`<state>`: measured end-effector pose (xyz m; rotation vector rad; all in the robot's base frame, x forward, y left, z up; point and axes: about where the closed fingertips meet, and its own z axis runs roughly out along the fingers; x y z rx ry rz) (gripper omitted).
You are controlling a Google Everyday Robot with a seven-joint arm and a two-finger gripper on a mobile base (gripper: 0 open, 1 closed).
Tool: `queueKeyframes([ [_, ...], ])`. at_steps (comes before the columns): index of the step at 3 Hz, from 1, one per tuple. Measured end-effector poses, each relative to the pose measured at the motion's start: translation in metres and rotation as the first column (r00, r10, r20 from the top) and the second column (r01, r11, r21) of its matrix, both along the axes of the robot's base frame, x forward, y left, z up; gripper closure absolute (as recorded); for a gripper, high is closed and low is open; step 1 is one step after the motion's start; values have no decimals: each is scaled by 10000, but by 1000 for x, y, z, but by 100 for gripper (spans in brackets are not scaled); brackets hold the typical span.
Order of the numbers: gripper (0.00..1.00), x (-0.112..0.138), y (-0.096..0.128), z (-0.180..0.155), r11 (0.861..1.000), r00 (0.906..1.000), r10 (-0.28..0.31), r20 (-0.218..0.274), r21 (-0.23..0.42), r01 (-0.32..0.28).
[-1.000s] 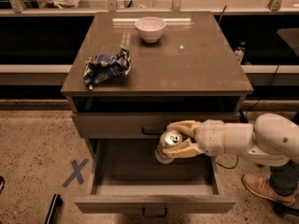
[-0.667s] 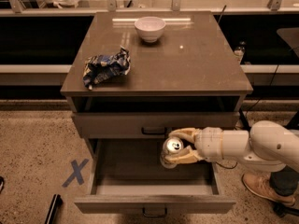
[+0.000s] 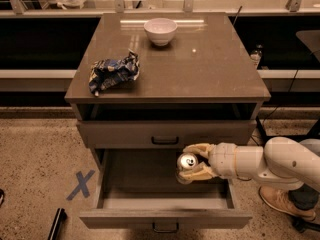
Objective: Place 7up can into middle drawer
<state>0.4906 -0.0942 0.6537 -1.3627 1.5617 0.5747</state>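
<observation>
The 7up can shows its silver top with pull tab, held in my gripper, whose tan fingers are shut around it. The white arm reaches in from the right. The can hangs inside the open middle drawer, over the right part of its tray, slightly above the tray floor. The drawer is pulled out toward the camera, with its flat front panel and dark loop handle at the bottom of the camera view.
A shut drawer front sits above the open one. On the cabinet top lie a blue-and-white snack bag and a white bowl. A blue X marks the floor at left. A shoe stands at right.
The gripper with the can has moved slightly right and lower, deeper over the open drawer's tray. Nothing else has moved.
</observation>
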Motion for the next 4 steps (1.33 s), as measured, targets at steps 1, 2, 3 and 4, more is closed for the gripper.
queueKeyframes([
  [1, 100, 4, 7, -12, 9999, 9998, 169, -68, 29, -169],
  [2, 100, 14, 13, -57, 9997, 9990, 138, -418, 212, -129],
  [3, 100, 20, 20, -106, 9985, 9953, 144, -957, 535, -93],
  [4, 100, 21, 25, -139, 9970, 9907, 209, -1345, 766, -107],
])
